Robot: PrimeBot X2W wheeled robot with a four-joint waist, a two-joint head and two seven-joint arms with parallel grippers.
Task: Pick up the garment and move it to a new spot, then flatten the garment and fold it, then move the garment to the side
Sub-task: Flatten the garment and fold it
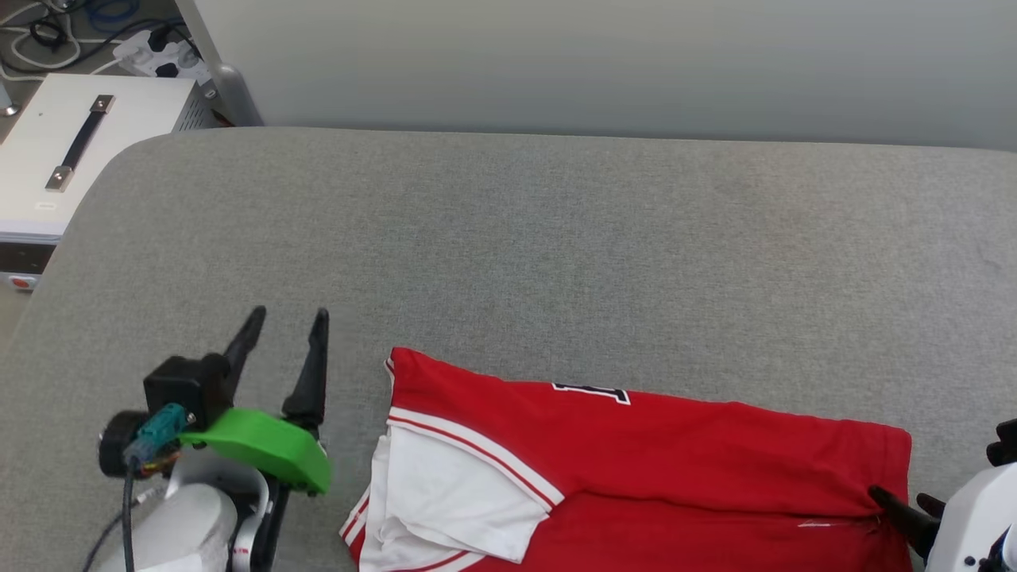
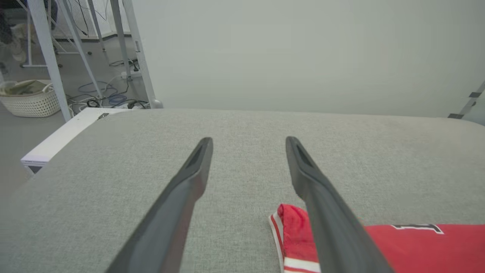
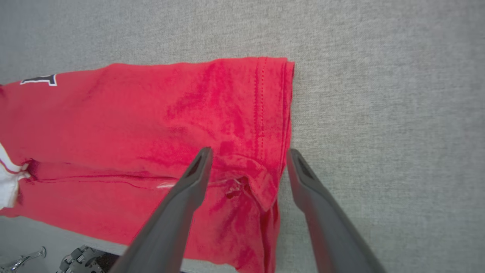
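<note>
The red garment (image 1: pixel 659 453) lies folded lengthwise along the near edge of the grey surface, with a white sleeve (image 1: pixel 445 492) on top at its left end and a bit of black-and-white lettering (image 1: pixel 592 391) showing. My left gripper (image 1: pixel 288 319) stands open over bare fabric just left of the garment's collar end (image 2: pixel 291 223). My right gripper (image 3: pixel 248 151) is open above the hem corner (image 3: pixel 261 182) at the garment's right end, its fingers straddling a small turned-over flap. In the head view its dark fingertips (image 1: pixel 902 508) touch the hem.
The grey padded surface (image 1: pixel 556 238) stretches far behind the garment. A white box with a handle (image 1: pixel 71 151) and cables stand off its far left corner. A pale wall runs along the back. A white basket (image 2: pixel 30 98) sits on the floor.
</note>
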